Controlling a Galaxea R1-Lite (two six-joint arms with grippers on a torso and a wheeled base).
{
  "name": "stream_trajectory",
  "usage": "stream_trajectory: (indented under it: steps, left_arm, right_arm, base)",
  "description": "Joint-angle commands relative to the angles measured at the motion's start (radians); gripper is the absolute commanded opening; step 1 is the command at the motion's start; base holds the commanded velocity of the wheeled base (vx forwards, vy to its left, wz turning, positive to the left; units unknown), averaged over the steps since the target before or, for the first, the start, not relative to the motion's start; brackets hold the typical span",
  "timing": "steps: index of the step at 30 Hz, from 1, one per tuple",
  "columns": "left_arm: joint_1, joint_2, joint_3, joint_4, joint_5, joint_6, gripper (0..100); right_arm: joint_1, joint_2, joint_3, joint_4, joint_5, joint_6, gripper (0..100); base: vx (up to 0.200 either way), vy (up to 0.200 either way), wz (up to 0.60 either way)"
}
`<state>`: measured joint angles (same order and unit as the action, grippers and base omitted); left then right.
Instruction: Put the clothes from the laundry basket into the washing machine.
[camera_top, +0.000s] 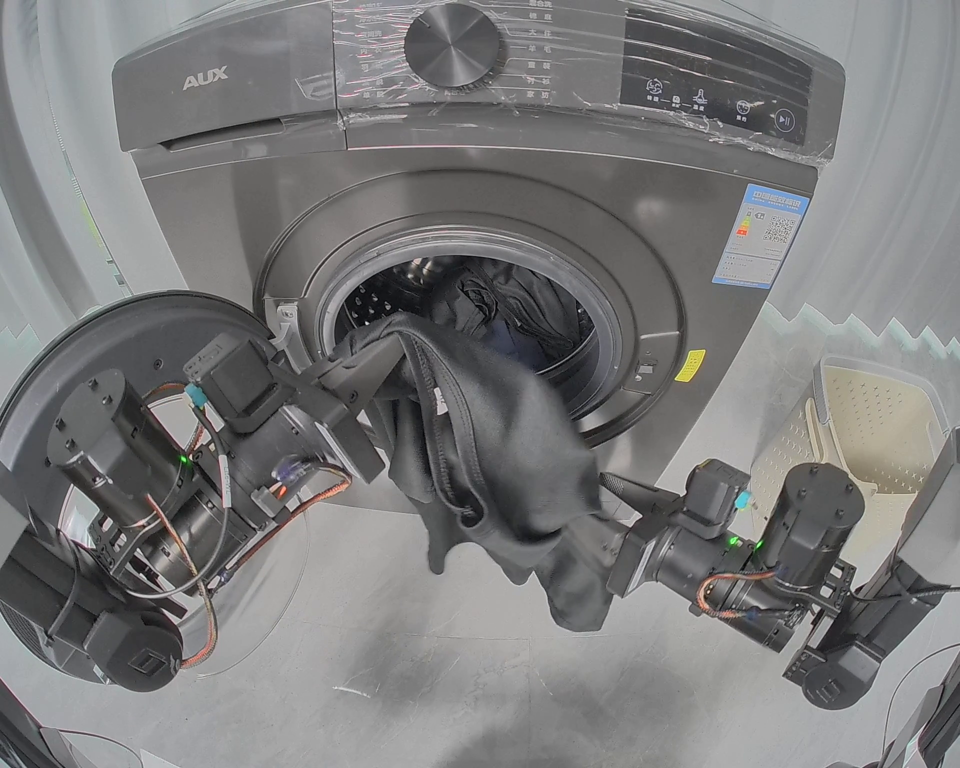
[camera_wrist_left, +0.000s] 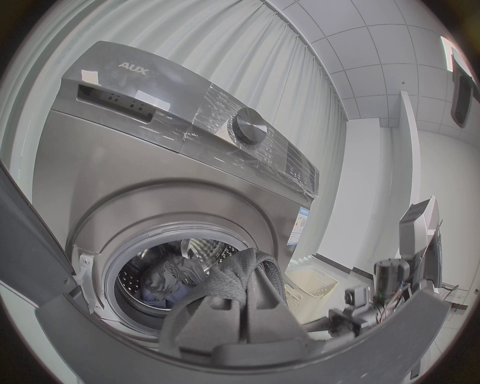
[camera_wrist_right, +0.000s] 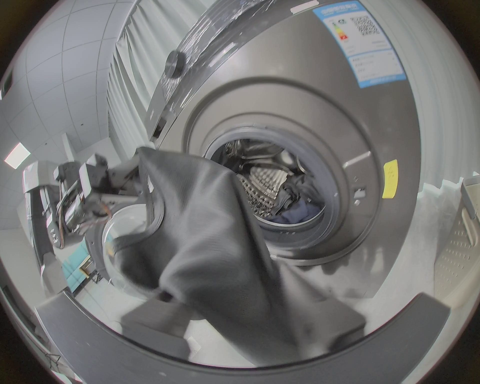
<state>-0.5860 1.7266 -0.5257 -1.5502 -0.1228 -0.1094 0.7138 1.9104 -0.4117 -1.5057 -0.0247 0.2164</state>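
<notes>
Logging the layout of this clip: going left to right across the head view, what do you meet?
washing machine door, swung open → left pincer → dark garment → right pincer → laundry basket

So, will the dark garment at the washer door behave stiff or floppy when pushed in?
Probably floppy: the dark garment sags in folds between the left gripper and the right gripper. A push would likely bunch it, not move it whole. Its loose end hangs below the door rim, so it may trail outside.
</notes>
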Motion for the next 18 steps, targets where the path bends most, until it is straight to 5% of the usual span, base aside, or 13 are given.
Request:
stream_trajectory:
  steps: [1, 5, 12, 18]
  left_arm:
    - [0.006, -0.005, -0.023, 0.001, 0.006, -0.001, 0]
    - [0.002, -0.012, -0.028, -0.001, 0.005, 0.0, 0]
    - [-0.006, -0.025, -0.028, -0.001, 0.003, 0.002, 0]
    - [-0.008, -0.044, -0.026, -0.001, 0.002, -0.003, 0]
  right_arm:
    - [0.029, 0.09, 0.03, 0.001, 0.026, -0.015, 100]
    - [0.027, 0.16, -0.001, -0.001, 0.075, -0.057, 100]
    - [0.015, 0.299, -0.219, 0.002, 0.075, -0.06, 100]
    - [0.004, 0.363, -0.309, 0.002, 0.078, -0.074, 100]
  base:
    - [0.0, 0.0, 0.0]
    - [0.0, 0.0, 0.0]
    - [0.0, 0.0, 0.0]
    - [0.0, 0.0, 0.0]
